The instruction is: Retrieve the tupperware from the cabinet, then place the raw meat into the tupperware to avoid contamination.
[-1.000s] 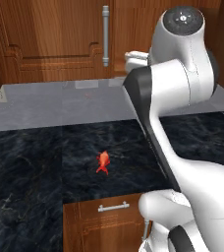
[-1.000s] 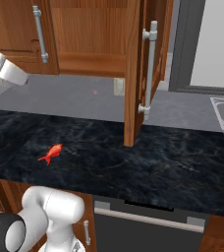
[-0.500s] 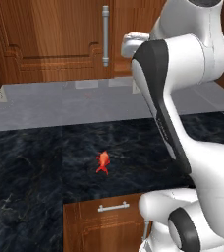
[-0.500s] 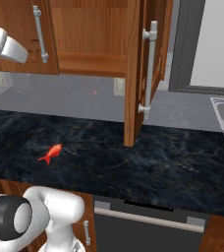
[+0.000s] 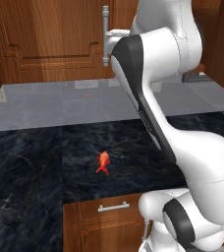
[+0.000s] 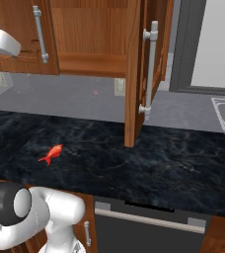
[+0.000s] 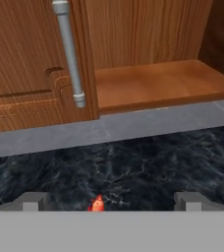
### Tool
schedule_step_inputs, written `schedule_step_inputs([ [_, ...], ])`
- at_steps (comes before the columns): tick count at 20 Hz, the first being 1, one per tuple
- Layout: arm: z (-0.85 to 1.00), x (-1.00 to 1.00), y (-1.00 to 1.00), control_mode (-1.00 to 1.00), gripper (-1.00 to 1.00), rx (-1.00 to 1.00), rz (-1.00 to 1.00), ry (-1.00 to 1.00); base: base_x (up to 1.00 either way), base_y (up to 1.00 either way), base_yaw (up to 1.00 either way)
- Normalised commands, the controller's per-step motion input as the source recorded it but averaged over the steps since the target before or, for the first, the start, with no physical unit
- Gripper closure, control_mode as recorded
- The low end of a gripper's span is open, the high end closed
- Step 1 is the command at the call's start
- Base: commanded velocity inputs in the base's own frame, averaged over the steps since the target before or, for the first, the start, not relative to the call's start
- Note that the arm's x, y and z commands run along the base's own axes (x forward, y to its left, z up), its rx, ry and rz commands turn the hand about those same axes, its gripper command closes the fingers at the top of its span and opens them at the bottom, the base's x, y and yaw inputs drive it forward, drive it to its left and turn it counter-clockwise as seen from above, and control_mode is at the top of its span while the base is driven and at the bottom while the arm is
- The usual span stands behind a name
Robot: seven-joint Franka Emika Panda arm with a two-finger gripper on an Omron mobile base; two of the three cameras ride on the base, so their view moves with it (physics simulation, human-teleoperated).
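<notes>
The step in hand is the first one: retrieval of the tupperware from the cabinet (image 7: pixel 148 34). The tupperware cannot be located from these views; the visible stretch of the cabinet shelf (image 7: pixel 163 83) carries nothing, so the container is judged to sit higher or deeper inside, out of sight.

End effector (image 7: pixel 111 202): raised above the tabletop (image 7: pixel 133 162) and facing the cabinet. Its two fingertips (image 7: pixel 33 201) stand at full spread with nothing between them; the state is released and empty.

Positions relative to the end effector:
- The raw meat (image 7: pixel 97 203) lies on the tabletop below and just ahead, between the lines of the two fingertips, untouched.
- The closed cabinet door with its vertical bar handle (image 7: pixel 70 54) stands ahead and to the left side of the hand view.
- The open compartment and its shelf lie ahead and to the right of that handle.
- In the right base view, the swung-out door (image 6: pixel 136 69) projects over the tabletop, well apart from the end effector.

The raw meat also shows as an orange-red lump on the dark tabletop in the left base view (image 5: pixel 103 162) and right base view (image 6: pixel 51 153).

Next move, as a judgement: direct the end effector toward the open compartment, clear of the bar handle and door edge, and bring the interior into view to find the container. The wide fingertip spread suits a shallow container, but the approach must avoid the shelf lip. The raw meat stays in place until the container is on the tabletop.
</notes>
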Motion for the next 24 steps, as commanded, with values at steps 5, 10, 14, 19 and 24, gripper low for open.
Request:
schedule_step_inputs([
  [5,-0.02,0.39,-0.04,-1.0,-1.0,-0.01,0.0,0.09,0.0,0.0,0.0],
  [10,-0.13,0.25,-0.06,-1.0,-1.0,-0.02,-0.04,0.06,0.0,0.0,0.0],
  [14,-0.12,0.34,-0.12,-1.0,-1.0,0.0,-0.03,0.09,0.0,0.0,0.0],
  [19,-0.08,0.34,-0.03,-1.0,-1.0,-0.02,-0.02,0.08,0.0,0.0,0.0],
  [24,-0.03,0.4,0.13,-1.0,-1.0,-0.02,-0.01,0.04,0.0,0.0,0.0],
])
